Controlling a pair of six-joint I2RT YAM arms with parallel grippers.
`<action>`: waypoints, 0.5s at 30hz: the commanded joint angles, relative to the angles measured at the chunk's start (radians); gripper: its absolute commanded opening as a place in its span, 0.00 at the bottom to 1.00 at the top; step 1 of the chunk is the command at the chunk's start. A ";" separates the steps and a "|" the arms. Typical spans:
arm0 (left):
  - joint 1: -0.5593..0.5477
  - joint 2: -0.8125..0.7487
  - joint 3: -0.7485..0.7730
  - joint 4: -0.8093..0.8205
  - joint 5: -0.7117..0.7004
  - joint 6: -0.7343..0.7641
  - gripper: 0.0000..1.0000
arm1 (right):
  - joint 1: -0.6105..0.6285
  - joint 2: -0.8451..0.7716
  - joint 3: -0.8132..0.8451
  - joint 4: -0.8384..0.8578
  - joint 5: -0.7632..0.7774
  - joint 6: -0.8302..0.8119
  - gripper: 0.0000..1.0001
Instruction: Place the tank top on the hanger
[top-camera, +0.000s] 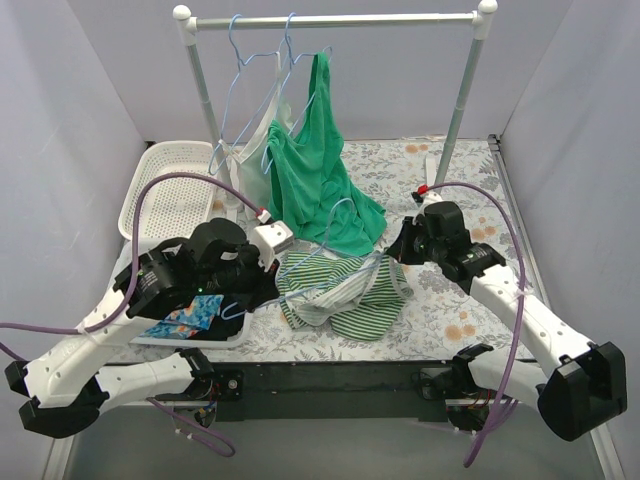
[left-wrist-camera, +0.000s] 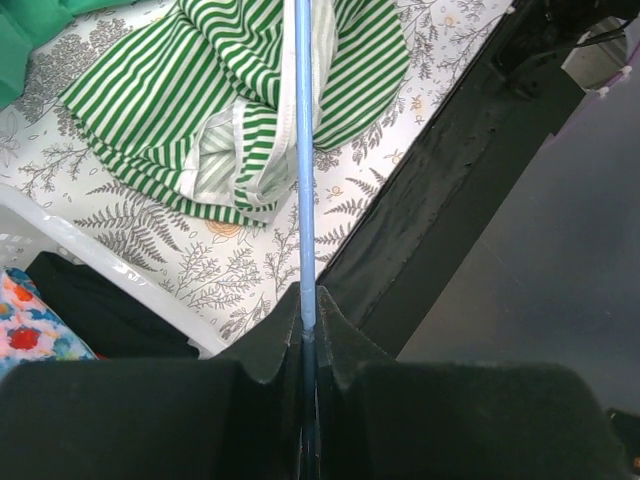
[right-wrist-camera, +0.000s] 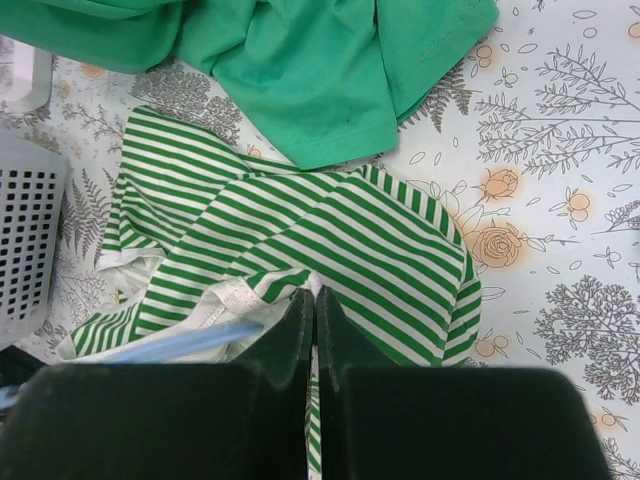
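Observation:
The green-and-white striped tank top (top-camera: 345, 292) lies crumpled on the floral table cover, at the middle front. My left gripper (top-camera: 272, 285) is shut on the wire of a light-blue hanger (top-camera: 350, 203). In the left wrist view the hanger's wire (left-wrist-camera: 305, 150) runs straight out from the closed jaws of my left gripper (left-wrist-camera: 307, 300) and over the tank top (left-wrist-camera: 190, 90). My right gripper (top-camera: 392, 250) is shut on a white-trimmed fold of the tank top (right-wrist-camera: 330, 230); its tips (right-wrist-camera: 315, 293) pinch the cloth. A stretch of the hanger (right-wrist-camera: 180, 340) shows beside them.
A solid green garment (top-camera: 315, 175) hangs from the rack (top-camera: 340, 19) at the back, its hem on the table, next to spare hangers (top-camera: 245, 70). A white basket (top-camera: 165, 195) stands at the back left. A white tray (top-camera: 235, 338) holds a blue floral cloth (top-camera: 195, 315). The table's black front edge (left-wrist-camera: 450, 200) is close.

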 joint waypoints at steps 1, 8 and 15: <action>-0.004 -0.006 0.026 -0.002 -0.060 0.010 0.00 | -0.004 -0.062 0.037 -0.004 -0.017 -0.022 0.01; -0.004 0.009 0.024 0.001 -0.062 0.011 0.00 | -0.004 -0.114 0.030 -0.038 -0.015 -0.036 0.01; -0.005 0.017 0.010 0.010 0.001 0.013 0.00 | -0.004 -0.119 0.051 -0.041 -0.033 -0.045 0.01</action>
